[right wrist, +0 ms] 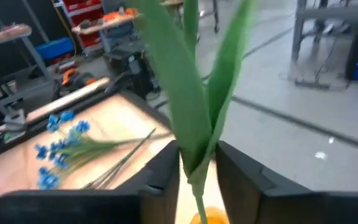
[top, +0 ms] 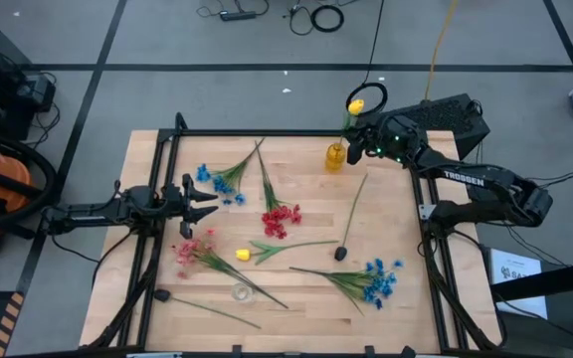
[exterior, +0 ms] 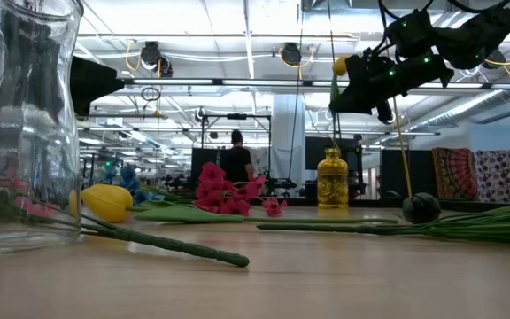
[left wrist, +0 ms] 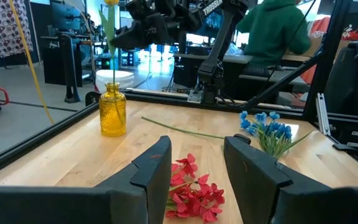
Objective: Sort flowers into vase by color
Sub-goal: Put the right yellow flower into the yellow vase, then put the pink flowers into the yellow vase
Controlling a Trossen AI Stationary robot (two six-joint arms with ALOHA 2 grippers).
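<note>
A yellow glass vase (top: pixel 335 156) (exterior: pixel 332 180) stands near the table's far edge. A yellow flower (top: pixel 356 104) (exterior: pixel 340 65) stands upright with its stem in it. My right gripper (top: pixel 359 137) (right wrist: pixel 197 171) is open above the vase, a finger on either side of the flower's leaf base (right wrist: pixel 194 143). Blue (top: pixel 222 179), red (top: pixel 280 219) and pink (top: pixel 192 249) sprigs lie flat on the table. So do a yellow bud (top: pixel 242 255), a second blue sprig (top: pixel 376 280) and dark-headed stems (top: pixel 340 253). My left gripper (top: pixel 207 199) (left wrist: pixel 197 155) waits open at the left side. My right gripper's fingers (right wrist: pixel 160 174) come level from the table's right side and stand on either side of the thin stem (right wrist: pixel 197 196), with room beside it. Whether they touch the broad leaves just above, I cannot tell. The flower stands upright in the vase.
A clear glass vase (exterior: pixel 25 124) (top: pixel 242 291) stands near the table's front edge. A dark frame rail (top: pixel 267 132) runs along the far edge. A person (left wrist: pixel 272 31) stands beyond the table's right side.
</note>
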